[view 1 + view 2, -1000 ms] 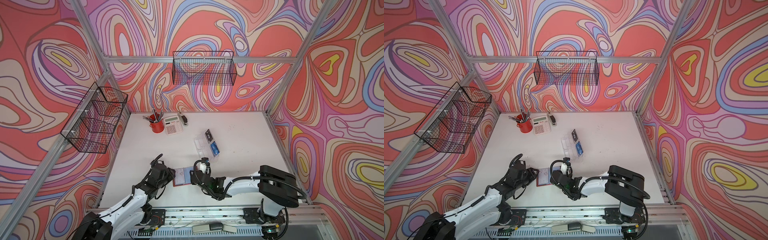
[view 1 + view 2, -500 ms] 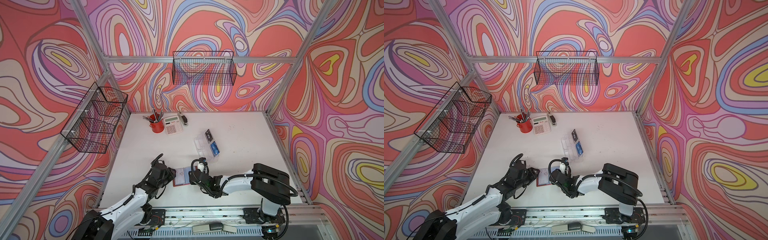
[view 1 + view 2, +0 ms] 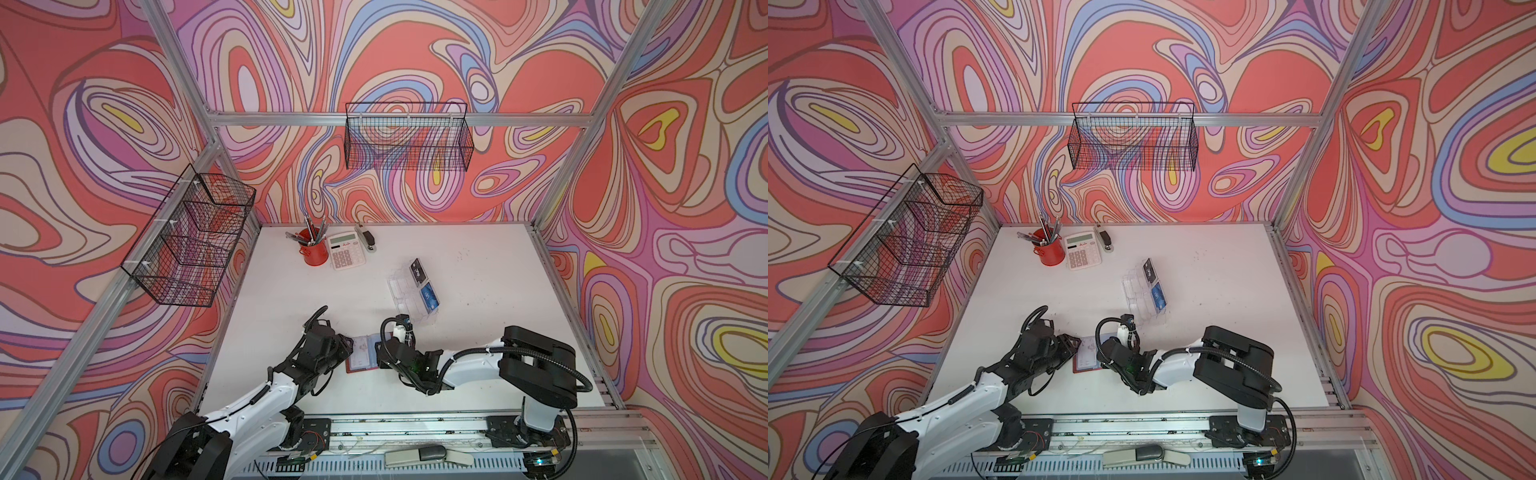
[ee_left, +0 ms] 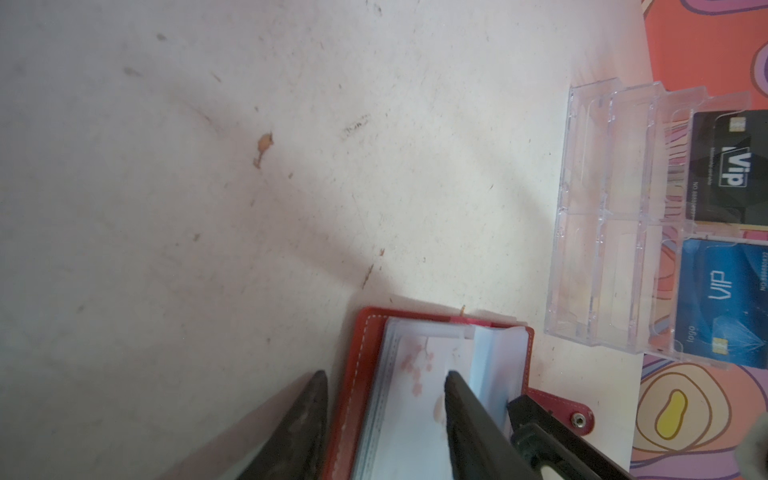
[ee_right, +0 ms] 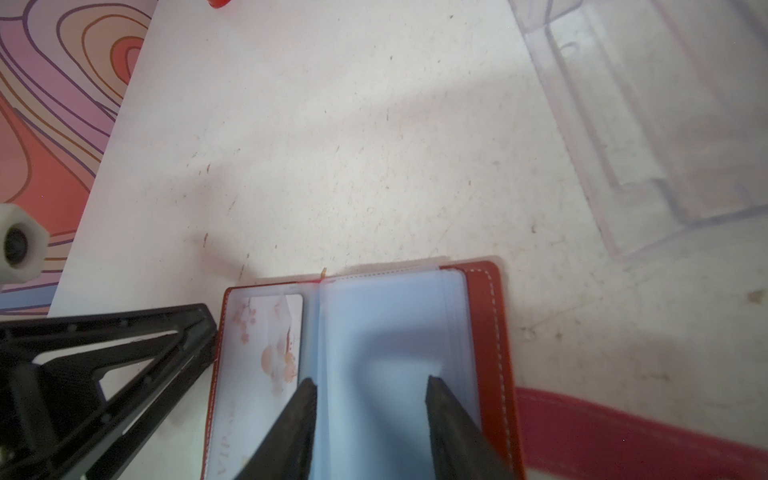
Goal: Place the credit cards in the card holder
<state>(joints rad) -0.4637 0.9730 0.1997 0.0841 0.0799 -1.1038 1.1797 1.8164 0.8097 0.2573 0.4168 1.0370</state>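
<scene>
Red card holder (image 3: 362, 353) lies open on the worktop (image 3: 291, 291) between both arms
Left fingers (image 4: 461, 415) stand apart astride one cover edge; right fingers (image 5: 446, 419) stand apart on the clear sleeves, gripping nothing. Black and blue credit cards (image 3: 417, 270) sit in the acrylic stand (image 3: 401, 291) nearby

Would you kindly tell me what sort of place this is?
Probably a robot lab cell staged as an office desk: an aluminium frame with printed walls encloses a white table holding a pen cup and calculator.
</scene>
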